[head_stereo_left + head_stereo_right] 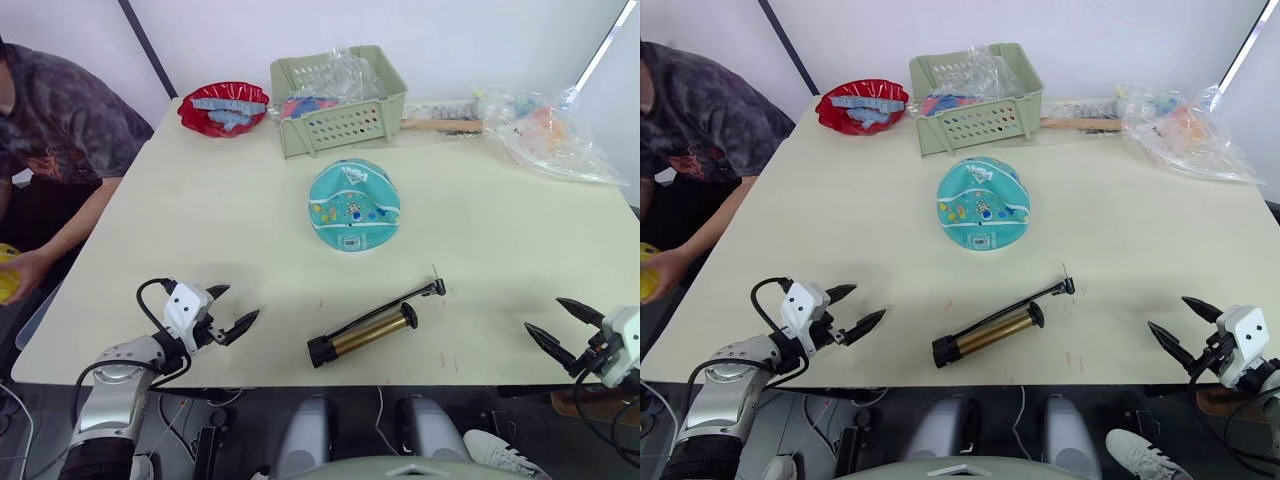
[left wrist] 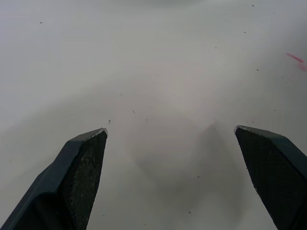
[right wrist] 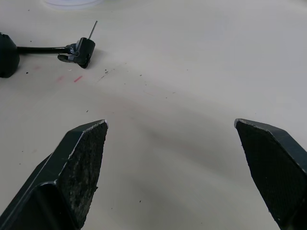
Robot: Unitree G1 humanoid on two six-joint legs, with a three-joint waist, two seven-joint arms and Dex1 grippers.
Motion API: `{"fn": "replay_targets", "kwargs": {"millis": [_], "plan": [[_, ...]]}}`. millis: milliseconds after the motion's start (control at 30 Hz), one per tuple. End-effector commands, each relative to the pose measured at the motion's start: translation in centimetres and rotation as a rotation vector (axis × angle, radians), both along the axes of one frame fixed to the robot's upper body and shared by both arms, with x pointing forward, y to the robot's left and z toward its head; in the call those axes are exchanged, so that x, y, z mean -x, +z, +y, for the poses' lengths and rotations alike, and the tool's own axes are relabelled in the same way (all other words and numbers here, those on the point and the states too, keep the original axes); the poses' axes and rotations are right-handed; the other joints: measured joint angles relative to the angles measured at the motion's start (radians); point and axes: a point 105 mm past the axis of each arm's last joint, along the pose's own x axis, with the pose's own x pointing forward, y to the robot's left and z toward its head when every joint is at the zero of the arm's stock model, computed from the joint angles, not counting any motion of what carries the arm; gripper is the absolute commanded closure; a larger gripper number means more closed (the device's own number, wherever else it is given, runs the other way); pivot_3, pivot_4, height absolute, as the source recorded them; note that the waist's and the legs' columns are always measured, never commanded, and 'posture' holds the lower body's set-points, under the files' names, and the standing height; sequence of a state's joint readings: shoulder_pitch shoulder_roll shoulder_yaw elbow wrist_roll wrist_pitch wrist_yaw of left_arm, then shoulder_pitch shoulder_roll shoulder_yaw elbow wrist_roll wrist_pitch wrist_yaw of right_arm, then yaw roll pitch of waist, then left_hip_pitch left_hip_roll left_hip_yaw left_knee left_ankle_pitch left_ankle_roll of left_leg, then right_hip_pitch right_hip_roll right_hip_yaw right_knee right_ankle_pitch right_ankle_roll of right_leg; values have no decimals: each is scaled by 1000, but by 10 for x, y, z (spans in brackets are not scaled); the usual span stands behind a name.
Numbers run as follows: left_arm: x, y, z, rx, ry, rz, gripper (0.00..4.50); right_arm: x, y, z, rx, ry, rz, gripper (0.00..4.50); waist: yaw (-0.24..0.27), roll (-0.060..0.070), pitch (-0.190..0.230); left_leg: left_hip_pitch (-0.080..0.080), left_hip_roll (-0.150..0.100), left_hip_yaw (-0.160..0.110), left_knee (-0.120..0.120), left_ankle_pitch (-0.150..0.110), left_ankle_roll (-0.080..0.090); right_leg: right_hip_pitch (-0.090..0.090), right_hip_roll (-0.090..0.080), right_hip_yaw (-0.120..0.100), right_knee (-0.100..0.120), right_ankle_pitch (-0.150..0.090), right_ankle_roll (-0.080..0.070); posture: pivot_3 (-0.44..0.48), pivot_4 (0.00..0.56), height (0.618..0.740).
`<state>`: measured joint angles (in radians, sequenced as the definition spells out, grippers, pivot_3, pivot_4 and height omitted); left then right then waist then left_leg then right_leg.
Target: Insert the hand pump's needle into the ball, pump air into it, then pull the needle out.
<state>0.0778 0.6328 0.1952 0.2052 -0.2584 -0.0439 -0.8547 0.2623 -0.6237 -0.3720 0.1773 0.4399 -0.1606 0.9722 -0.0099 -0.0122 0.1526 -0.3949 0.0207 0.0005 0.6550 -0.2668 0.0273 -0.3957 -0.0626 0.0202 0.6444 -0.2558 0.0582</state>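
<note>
Both grippers, left (image 1: 228, 310) and right (image 1: 562, 323), stand wide open and empty; right should grasp the hose near the needle (image 3: 93, 28), keeping it aimed toward the ball (image 1: 354, 206).

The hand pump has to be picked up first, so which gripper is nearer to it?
Left. The left gripper sits just off the black base end of the hand pump; the right gripper is farther away, beyond the needle end, near the table edge.
</note>
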Motion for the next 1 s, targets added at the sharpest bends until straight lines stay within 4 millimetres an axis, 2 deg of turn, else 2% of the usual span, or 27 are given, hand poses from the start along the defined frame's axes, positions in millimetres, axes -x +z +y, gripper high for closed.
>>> {"fn": "replay_targets", "kwargs": {"millis": [33,433,667,733,833,900,1000], "plan": [[-2,10,-5,-10,-29,-33,0,-1,10,-7,15,-23,-49,65,0,0,0,0,0,0,0,0,0,0,0,0,0,0,0,0,150,740],[-1,12,-7,-18,-40,-31,0,-6,9,-5,11,-17,-62,65,0,0,0,0,0,0,2,0,0,0,0,0,2,0,0,0,150,740],[-4,19,-15,-15,-88,-45,0,-6,12,1,-25,22,-76,65,0,0,0,0,0,0,7,0,0,0,0,0,7,0,0,0,150,740],[-8,25,-24,-5,-124,-51,0,-5,14,5,-24,45,-72,65,1,0,0,0,0,0,10,0,0,0,0,0,10,0,0,0,150,740],[-10,32,-57,-25,-267,-42,0,1,19,17,-15,135,-75,65,6,0,0,0,0,-1,15,0,0,1,0,0,14,0,0,0,150,740],[-11,37,-74,-2,-312,-35,0,4,31,25,-59,188,-140,65,6,0,0,1,0,-1,16,0,0,2,0,1,15,0,0,0,150,740],[-12,43,-96,-15,-388,-24,0,10,40,31,-99,251,-146,65,2,1,0,2,0,0,17,0,0,2,1,2,16,0,0,0,150,740]]}}
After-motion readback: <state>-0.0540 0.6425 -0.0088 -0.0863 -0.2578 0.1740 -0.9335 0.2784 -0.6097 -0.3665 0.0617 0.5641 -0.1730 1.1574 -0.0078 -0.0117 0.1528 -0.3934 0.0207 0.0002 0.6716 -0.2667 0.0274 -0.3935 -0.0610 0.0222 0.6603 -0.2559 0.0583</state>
